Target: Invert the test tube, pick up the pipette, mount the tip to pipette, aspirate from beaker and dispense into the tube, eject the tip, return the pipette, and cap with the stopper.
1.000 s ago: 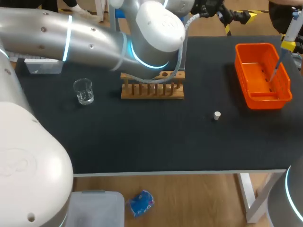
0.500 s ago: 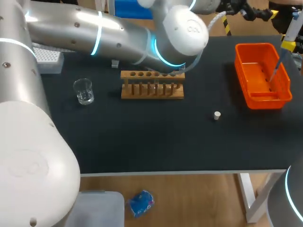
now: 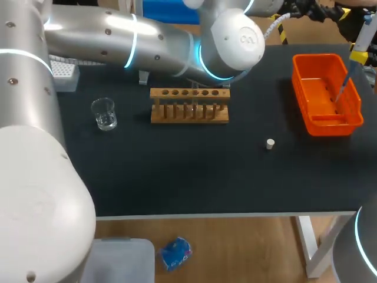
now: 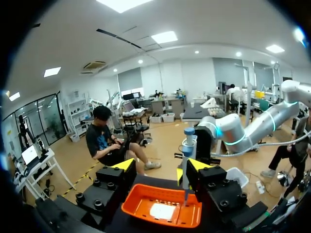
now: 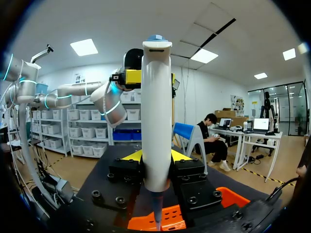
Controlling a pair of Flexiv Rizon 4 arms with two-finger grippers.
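My right gripper (image 5: 156, 158) is shut on the white pipette (image 5: 156, 121), holding it upright. In the head view the pipette (image 3: 363, 35) stands at the far right with its thin tip (image 3: 342, 85) hanging in the orange basket (image 3: 306, 112). My left gripper (image 4: 159, 167) stands open and holds nothing. It faces the basket (image 4: 141, 213) and the pipette (image 4: 187, 150), which is ahead of it near one finger. The wooden rack (image 3: 189, 113), the beaker (image 3: 104, 114) and the white stopper (image 3: 270, 144) rest on the black table. I cannot make out a tube in the rack.
My left arm (image 3: 232, 41) spans the far side of the table above the rack. A tip box (image 3: 63, 73) sits at the far left edge. Bare tabletop lies in front of the rack and around the stopper.
My left arm has swung farther back and to the right, uncovering the rack and the tip box. The right gripper and the pipette have stayed in place.
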